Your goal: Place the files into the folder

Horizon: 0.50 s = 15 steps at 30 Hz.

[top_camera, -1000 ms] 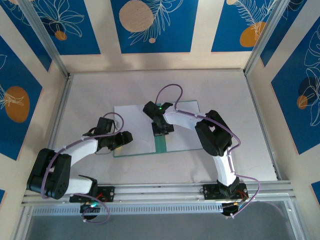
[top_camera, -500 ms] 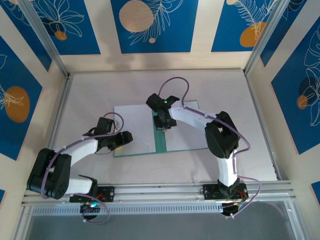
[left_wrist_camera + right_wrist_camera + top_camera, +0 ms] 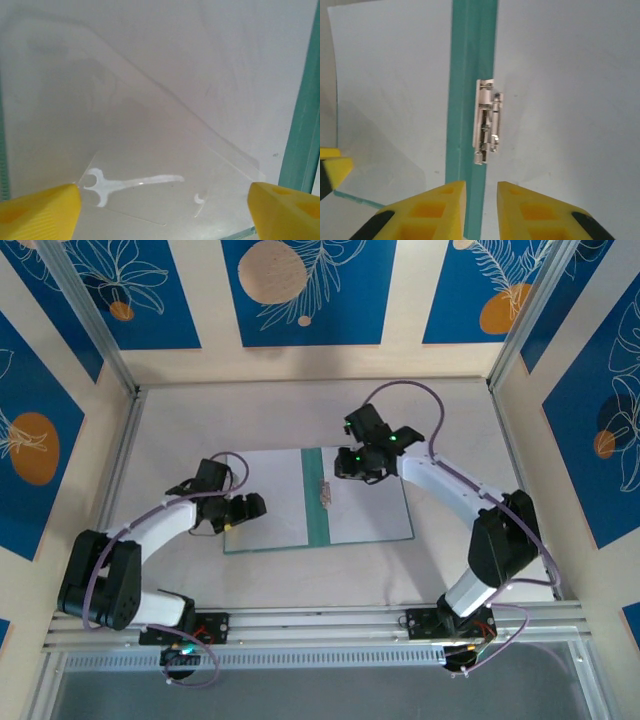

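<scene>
The teal folder (image 3: 318, 520) lies open and flat mid-table, its spine (image 3: 470, 75) running front to back with a metal clip (image 3: 487, 120) on it. White sheets (image 3: 268, 495) (image 3: 368, 508) cover both halves; I cannot tell paper from lining. My right gripper (image 3: 342, 470) hovers just behind and to the right of the clip (image 3: 323, 490), and in its wrist view (image 3: 481, 210) the jaws stand narrowly apart over the spine, holding nothing. My left gripper (image 3: 250, 510) sits over the left half. In its own view (image 3: 162, 210) it is wide open above a clear pocket (image 3: 165, 165).
A pale table (image 3: 450, 420) with patterned blue walls (image 3: 300, 290) all round. Aluminium rails (image 3: 320, 620) run along the near edge by the arm bases. One yellow finger (image 3: 332, 167) of the left gripper shows at the left edge of the right wrist view.
The right arm has swung right and back, off the clip. The folder's right half now lies wider and flat. The left gripper has edged slightly back.
</scene>
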Each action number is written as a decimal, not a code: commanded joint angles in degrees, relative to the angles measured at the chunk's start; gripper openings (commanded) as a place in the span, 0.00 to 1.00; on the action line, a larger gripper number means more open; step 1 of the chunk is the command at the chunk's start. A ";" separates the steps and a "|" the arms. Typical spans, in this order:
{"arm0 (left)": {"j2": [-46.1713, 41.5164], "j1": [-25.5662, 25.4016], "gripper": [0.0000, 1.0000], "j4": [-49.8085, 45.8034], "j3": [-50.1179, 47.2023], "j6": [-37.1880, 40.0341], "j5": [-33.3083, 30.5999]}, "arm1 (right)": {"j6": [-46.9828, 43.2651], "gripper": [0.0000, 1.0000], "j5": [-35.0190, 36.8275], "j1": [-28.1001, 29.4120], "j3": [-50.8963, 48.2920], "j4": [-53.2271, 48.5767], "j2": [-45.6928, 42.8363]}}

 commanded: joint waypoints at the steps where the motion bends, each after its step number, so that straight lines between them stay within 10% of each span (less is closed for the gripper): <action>1: -3.72 0.89 0.93 -7.32 4.18 2.47 -4.83 | -3.22 0.28 -6.34 -3.43 -5.42 8.67 -4.04; 15: -21.07 1.33 1.00 -4.76 -11.44 -4.57 -5.73 | -2.86 0.44 -2.69 -8.77 -29.38 34.49 -13.50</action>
